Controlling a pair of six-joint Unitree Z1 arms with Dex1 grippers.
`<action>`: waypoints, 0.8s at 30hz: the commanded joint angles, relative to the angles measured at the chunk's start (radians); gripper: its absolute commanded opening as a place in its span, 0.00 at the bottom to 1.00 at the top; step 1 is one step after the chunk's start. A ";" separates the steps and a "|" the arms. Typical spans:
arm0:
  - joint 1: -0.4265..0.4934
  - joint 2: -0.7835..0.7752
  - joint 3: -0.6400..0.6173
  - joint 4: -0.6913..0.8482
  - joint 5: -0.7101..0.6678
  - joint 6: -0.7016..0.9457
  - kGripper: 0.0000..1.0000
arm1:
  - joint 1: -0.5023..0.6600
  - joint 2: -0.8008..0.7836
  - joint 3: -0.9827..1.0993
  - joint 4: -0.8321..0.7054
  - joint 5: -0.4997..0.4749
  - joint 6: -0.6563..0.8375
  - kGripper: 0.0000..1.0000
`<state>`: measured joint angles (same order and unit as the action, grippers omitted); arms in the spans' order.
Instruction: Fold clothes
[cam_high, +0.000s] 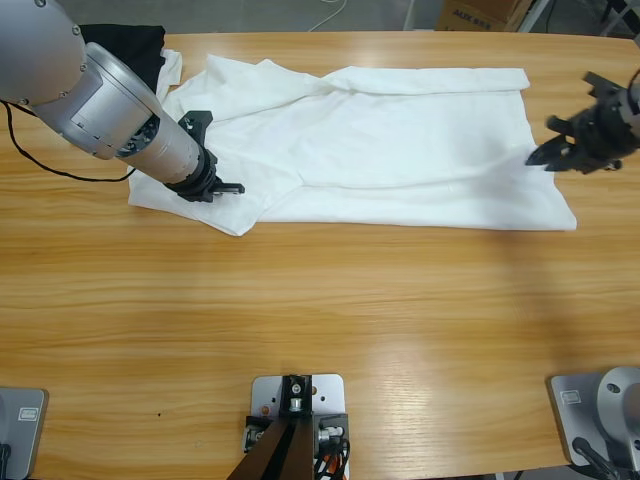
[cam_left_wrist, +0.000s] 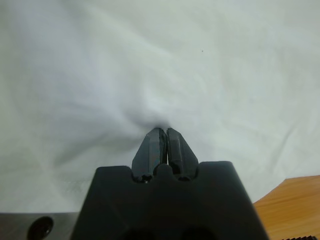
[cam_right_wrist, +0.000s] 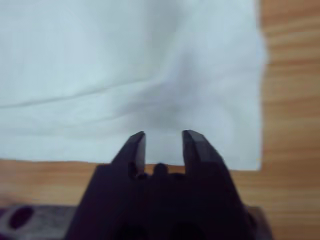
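Across the upper half of the high view I see the white T-shirt spread on the wooden table, partly folded, with a sleeve flap at its lower left and long creases running across it. At the frame's left, my left gripper sits on the shirt's left part; in the left wrist view its jaws are pressed together, tips sunk in a pucker of cloth, though I cannot tell whether any fabric is caught between them. A black garment lies at the upper left, partly hidden behind the arm. Below the shirt the table offers wide open room. At the right edge, my right gripper hovers by the shirt's right hem, jaws apart over its corner in the right wrist view. Its arm is cut off by the frame.
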<state>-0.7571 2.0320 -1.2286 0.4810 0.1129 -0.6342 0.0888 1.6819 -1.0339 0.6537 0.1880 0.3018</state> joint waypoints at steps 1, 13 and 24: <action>0.008 0.069 -0.011 0.011 -0.012 -0.013 0.00 | 0.100 0.122 0.001 -0.068 0.064 0.006 0.00; 0.010 0.073 -0.003 0.011 -0.012 -0.013 0.00 | 0.177 0.242 -0.042 -0.118 0.084 0.037 0.00; 0.010 0.062 0.004 0.011 -0.012 -0.015 0.00 | 0.121 0.333 -0.173 -0.113 0.062 0.031 0.00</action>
<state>-0.7570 2.0398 -1.2415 0.4811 0.1121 -0.6382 0.2513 1.9349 -1.1655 0.5524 0.2515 0.3288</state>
